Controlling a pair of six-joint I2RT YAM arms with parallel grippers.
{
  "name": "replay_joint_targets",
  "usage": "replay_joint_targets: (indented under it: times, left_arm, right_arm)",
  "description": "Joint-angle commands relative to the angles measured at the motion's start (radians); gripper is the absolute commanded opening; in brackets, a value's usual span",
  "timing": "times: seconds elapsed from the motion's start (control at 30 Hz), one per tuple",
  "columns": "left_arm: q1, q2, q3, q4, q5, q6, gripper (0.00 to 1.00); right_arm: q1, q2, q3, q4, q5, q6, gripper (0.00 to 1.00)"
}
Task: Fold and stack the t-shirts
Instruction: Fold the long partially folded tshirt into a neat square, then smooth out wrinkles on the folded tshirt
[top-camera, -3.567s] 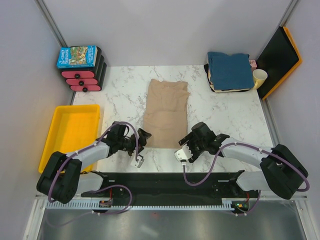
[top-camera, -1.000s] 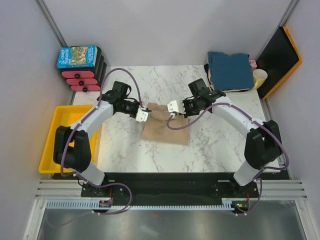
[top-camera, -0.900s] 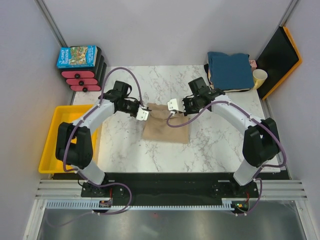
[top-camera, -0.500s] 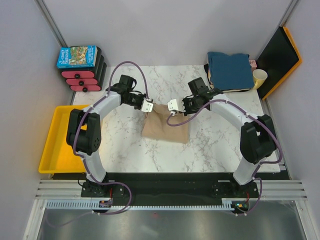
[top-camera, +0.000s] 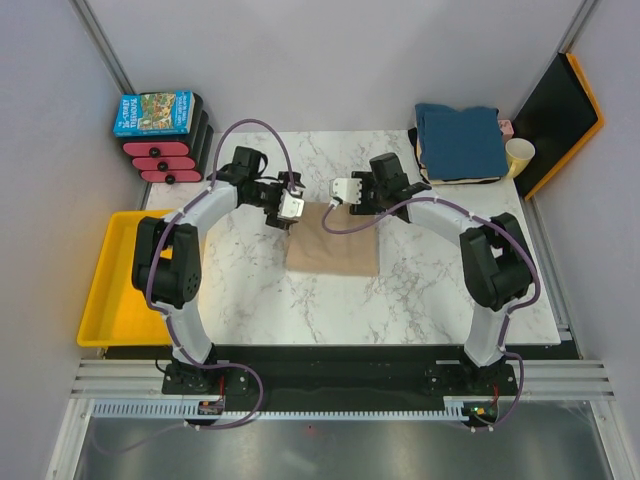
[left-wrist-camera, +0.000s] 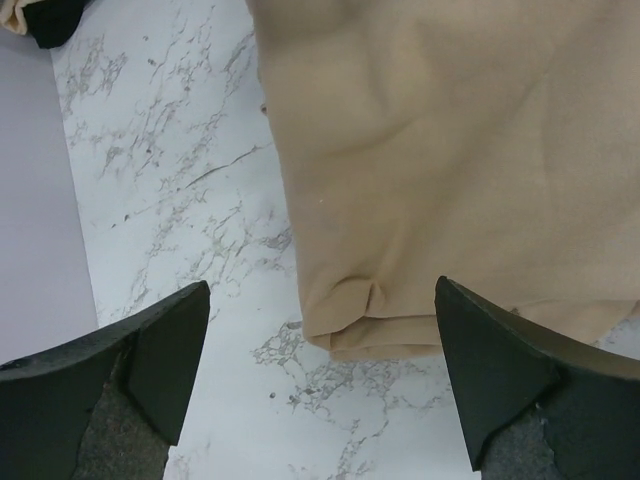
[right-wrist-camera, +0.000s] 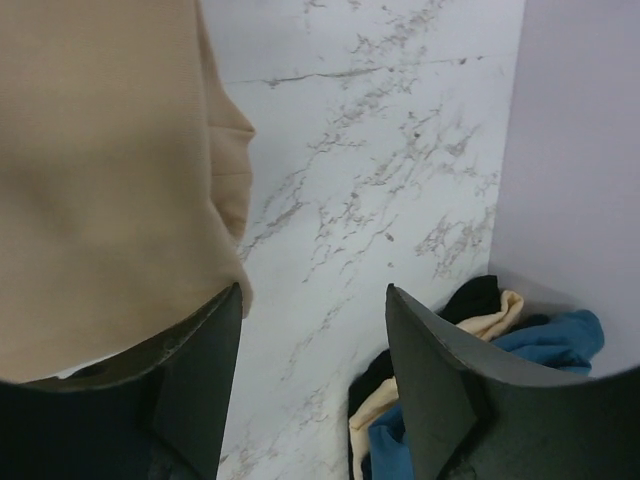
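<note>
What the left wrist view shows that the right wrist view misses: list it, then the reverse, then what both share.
Left wrist only: the folded corner of the tan shirt, with a small pucker. Right wrist only: the teal-blue shirt. Both: the tan shirt, the marble table, bits of cream and dark cloth, and an open gripper, the left gripper or the right gripper.

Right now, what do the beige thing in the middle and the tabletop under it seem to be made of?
The tan t-shirt: soft matte cloth, likely cotton knit; it creases and its folded edge is rounded. The table: smooth white surface with grey veins, marble or a marble-look laminate.
</note>
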Motion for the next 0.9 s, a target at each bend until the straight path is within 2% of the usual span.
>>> replay_joint_targets:
  times: [0.0,0.1,0.17,0.2,0.23,0.27,0.3,0.33,0.57,0.73,0.87]
  left_arm:
    - [0.013,-0.013,-0.004,0.113,-0.018,-0.099,1.00]
    - [0.016,-0.051,-0.047,0.214,-0.027,-0.149,1.00]
    - [0.015,-0.077,-0.090,0.274,-0.022,-0.188,1.00]
    - [0.015,-0.111,-0.111,0.324,-0.013,-0.211,1.00]
    - [0.009,-0.125,-0.155,0.428,0.004,-0.275,0.98]
    - [0.002,-0.134,-0.177,0.476,0.011,-0.284,0.89]
    - [-0.007,-0.139,-0.196,0.496,0.015,-0.272,0.60]
    - [-0.028,-0.142,-0.234,0.516,0.018,-0.230,0.03]
    - [-0.064,-0.162,-0.447,0.825,0.110,-0.016,0.02]
    - [-0.093,-0.154,-0.561,0.869,0.186,0.152,0.02]
    - [-0.110,-0.093,-0.579,0.883,0.139,0.235,0.02]
  right_arm:
    - [-0.001,-0.034,-0.013,0.108,0.063,0.071,0.67]
    - [-0.001,-0.050,-0.024,0.125,0.114,0.093,0.67]
    - [-0.007,-0.056,-0.026,0.145,0.130,0.123,0.58]
    - [-0.009,-0.062,-0.023,0.148,0.129,0.160,0.44]
    - [-0.009,-0.060,-0.020,0.147,0.124,0.182,0.01]
    - [-0.007,-0.059,-0.021,0.148,0.107,0.197,0.00]
    - [-0.007,-0.053,-0.029,0.150,0.093,0.208,0.00]
    - [-0.005,-0.048,-0.036,0.151,0.093,0.206,0.00]
    - [-0.004,-0.043,-0.157,0.289,0.060,0.125,0.00]
    - [-0.002,-0.053,-0.239,0.326,-0.022,0.096,0.00]
    - [-0.007,-0.001,-0.259,0.348,-0.060,0.111,0.00]
